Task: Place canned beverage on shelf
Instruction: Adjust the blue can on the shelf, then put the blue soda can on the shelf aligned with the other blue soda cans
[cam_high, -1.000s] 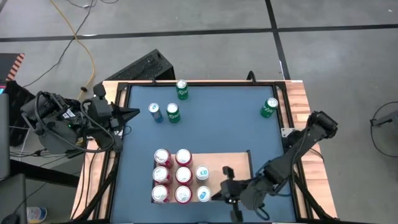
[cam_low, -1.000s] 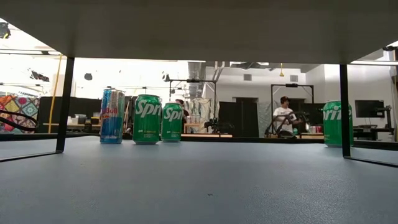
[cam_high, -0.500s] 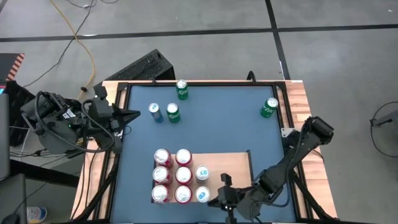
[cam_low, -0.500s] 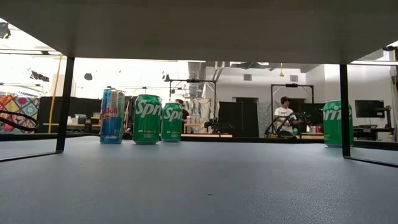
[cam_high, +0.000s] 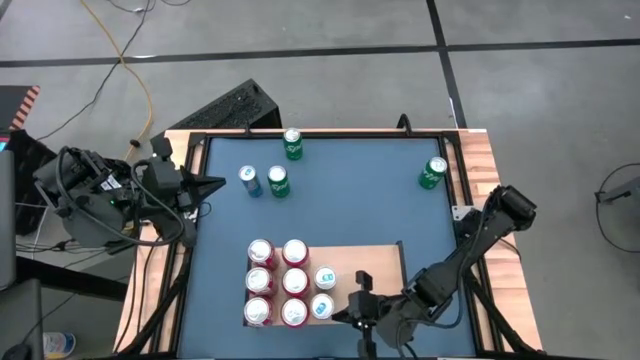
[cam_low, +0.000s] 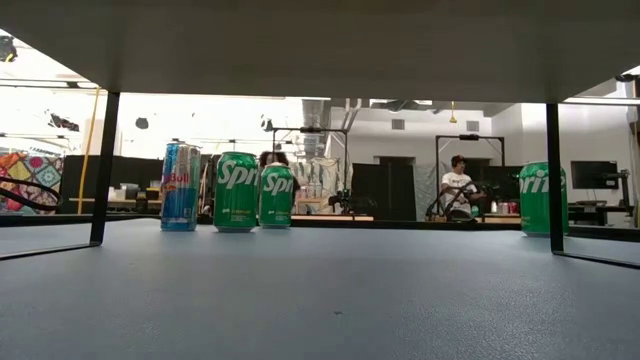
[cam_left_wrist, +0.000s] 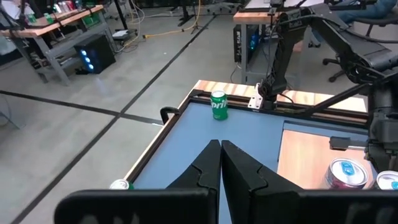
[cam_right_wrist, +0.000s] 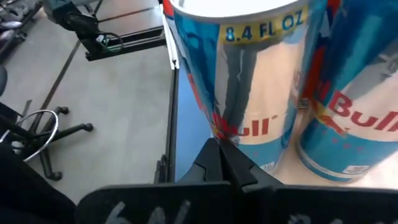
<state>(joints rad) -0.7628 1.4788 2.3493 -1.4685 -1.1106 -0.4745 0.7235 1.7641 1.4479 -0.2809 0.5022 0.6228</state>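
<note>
The shelf (cam_high: 375, 262) is a pale wooden board on the blue table, near the front edge. Several silver-topped red cans (cam_high: 276, 282) and two blue-and-silver Red Bull cans stand upright on it. One Red Bull can (cam_high: 325, 279) is in the middle row. The other (cam_high: 321, 306), also seen in the right wrist view (cam_right_wrist: 249, 68), is in the near row. My right gripper (cam_high: 350, 314) is shut, just right of that near can. My left gripper (cam_high: 215, 183) hangs shut over the table's left edge, holding nothing. My right gripper touches the near Red Bull can with its shut fingertips (cam_right_wrist: 219, 151), low on the can's side wall (cam_right_wrist: 233, 127). The fingers come from the table's right, slanting down. The can stands upright on the shelf, next to the second Red Bull can (cam_right_wrist: 348, 118).
Loose cans stand on the far half of the table: a Sprite can (cam_high: 292, 144) at the back, a Red Bull can (cam_high: 250, 180) beside a Sprite can (cam_high: 278, 182), and a Sprite can (cam_high: 433, 172) at the far right. A person (cam_low: 458, 185) is in the room beyond.
My right gripper has sunk a little and shifted toward the table's left, staying shut. The near Red Bull can has slid slightly left toward the silver-topped red cans, staying upright on the shelf.
</note>
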